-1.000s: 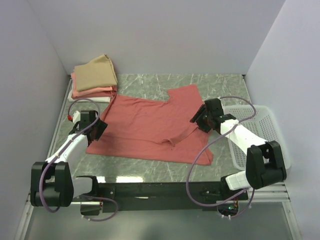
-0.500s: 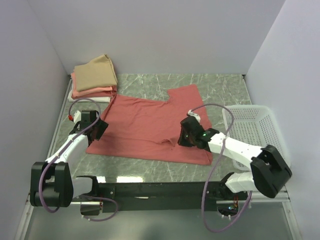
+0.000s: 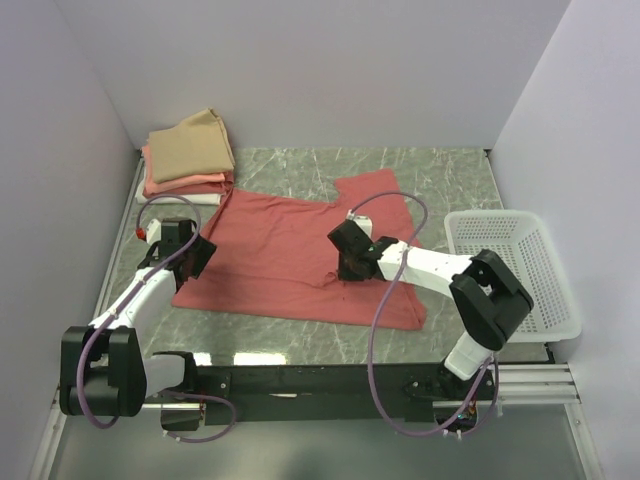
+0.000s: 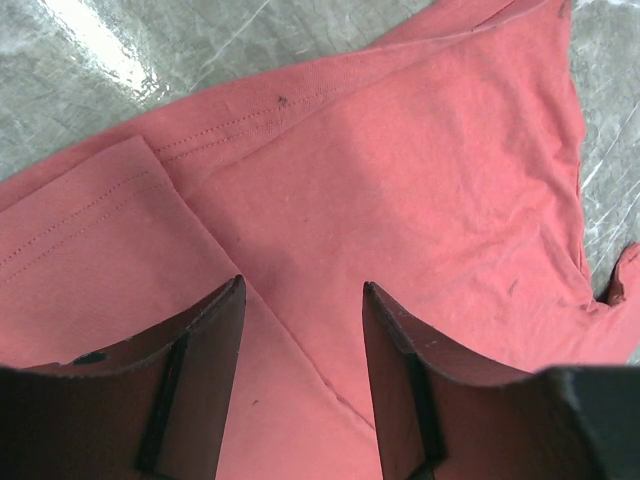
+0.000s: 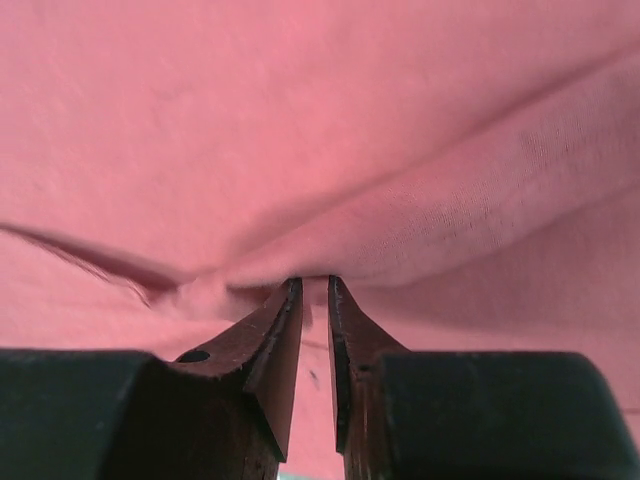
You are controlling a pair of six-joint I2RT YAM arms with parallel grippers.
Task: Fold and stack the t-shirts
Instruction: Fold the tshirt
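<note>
The salmon-red t-shirt [image 3: 275, 250] lies spread flat on the marble table. A folded stack sits at the back left: the tan shirt [image 3: 195, 145] on top, a salmon-pink one [image 3: 185, 183] under it, a white one [image 3: 188, 198] at the bottom. My left gripper [image 3: 200, 256] hovers open over the shirt's hem end; cloth [image 4: 420, 170] shows between its fingers [image 4: 304, 284], nothing held. My right gripper [image 3: 345, 270] is down on the shirt's middle near the collar. Its jaws [image 5: 313, 282] are drawn close, pinching a raised fold of the red cloth [image 5: 300, 120].
A white perforated basket [image 3: 512, 268] stands at the right edge of the table, beside the right arm. Bare marble [image 3: 430, 175] shows behind the shirt. Purple-grey walls close in the left, back and right sides.
My right arm swung left from beside the basket onto the shirt's middle, and its jaws went from wide to nearly together on a fold. The left arm stayed put.
</note>
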